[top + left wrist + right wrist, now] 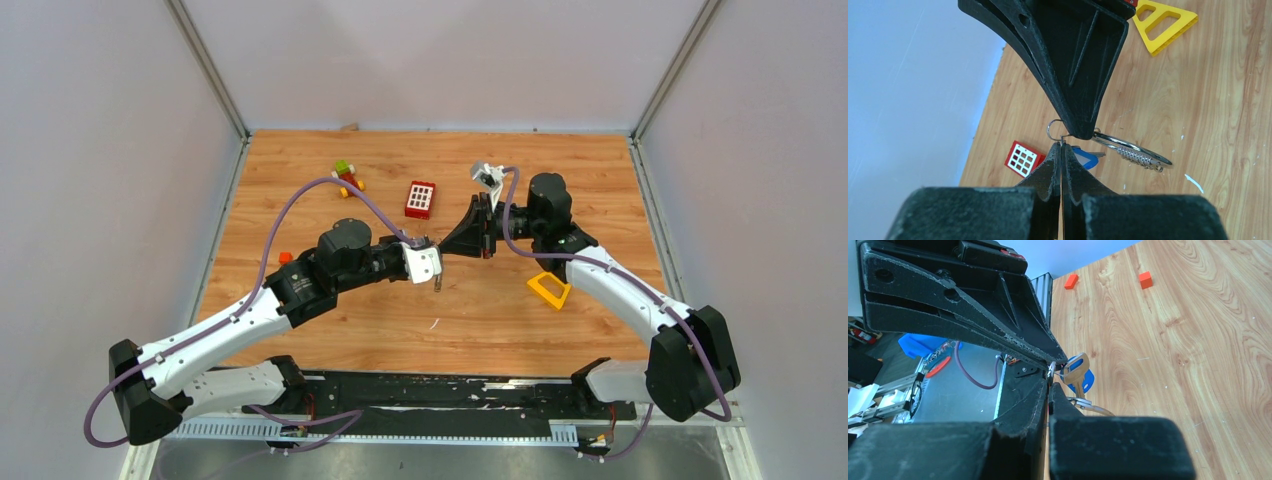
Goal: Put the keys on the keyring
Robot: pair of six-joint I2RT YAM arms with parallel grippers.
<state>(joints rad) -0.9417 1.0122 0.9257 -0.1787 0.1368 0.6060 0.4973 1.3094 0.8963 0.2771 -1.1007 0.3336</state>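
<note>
My two grippers meet tip to tip above the middle of the table. My left gripper [430,246] [1061,143] is shut on a small thin wire loop [1052,130]. A silver key [1077,372] with a blue tag [1084,158] [1088,381] hangs by that loop. My right gripper [446,247] [1049,386] is shut, and its black fingers [1073,75] come in from the right, level with the left tips. It seems to pinch the keyring [1133,150] [1089,407], a large silver ring with a coiled part that sticks out sideways from its tip. No other key shows.
A red brick [420,199] [1022,158] with a white grid lies behind the grippers. A yellow triangular block [548,289] [1164,21] lies at the right. Small coloured blocks [348,178] lie at the back left, an orange one [285,257] by the left arm.
</note>
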